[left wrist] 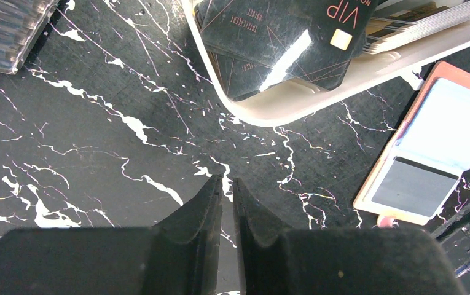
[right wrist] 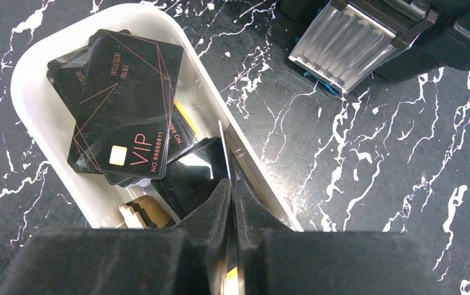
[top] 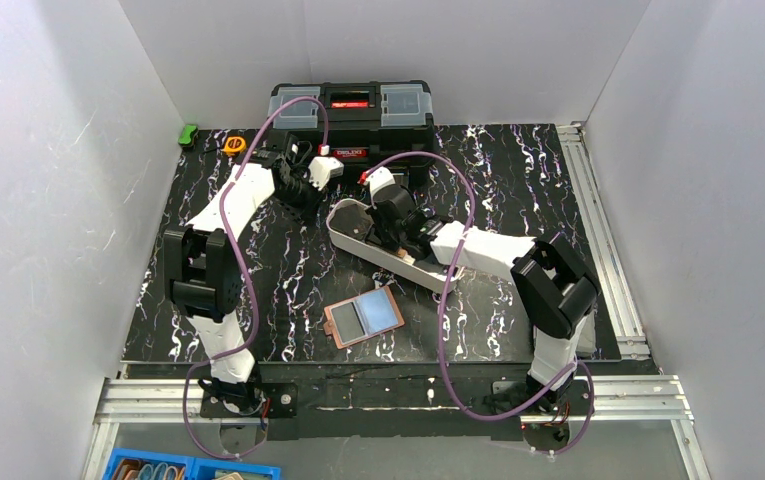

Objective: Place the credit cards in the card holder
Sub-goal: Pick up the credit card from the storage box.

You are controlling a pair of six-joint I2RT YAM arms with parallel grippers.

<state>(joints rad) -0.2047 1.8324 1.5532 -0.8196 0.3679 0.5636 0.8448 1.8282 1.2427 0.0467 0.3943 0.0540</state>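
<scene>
Credit cards (right wrist: pixel 128 110), glossy black rectangles with pink VIP lettering plus some gold-edged ones, lie heaped in the long white oval plastic tray (right wrist: pixel 26 104); one thin edge-on card (right wrist: pixel 221 144) stands up against the tray's far wall, pinched by the right end effector (right wrist: pixel 231 184), fingers pressed flat on it, a yellow sliver showing between them; tan-pink leather card holder (top: pixel 363 315) lies open on the black white-veined marble worktop (top: pixel 518 180), nearer the bases than the tray, apart from it, pale blue-grey and grey panels up; can't tell if those are cards or pockets. Risks: grip is on a small part of the card, so it may pivot or slip; card sits right at the wall, could catch the rim on lift; holder is loose and unbraced, so insertion may shove it. Right arm reaches diagonally from its base, wrist pitched down over the tray; left end effector (left wrist: pixel 227 184) hangs over bare worktop beside the tray's far end, fingers nearly together, narrow slit, holding nothing.
</scene>
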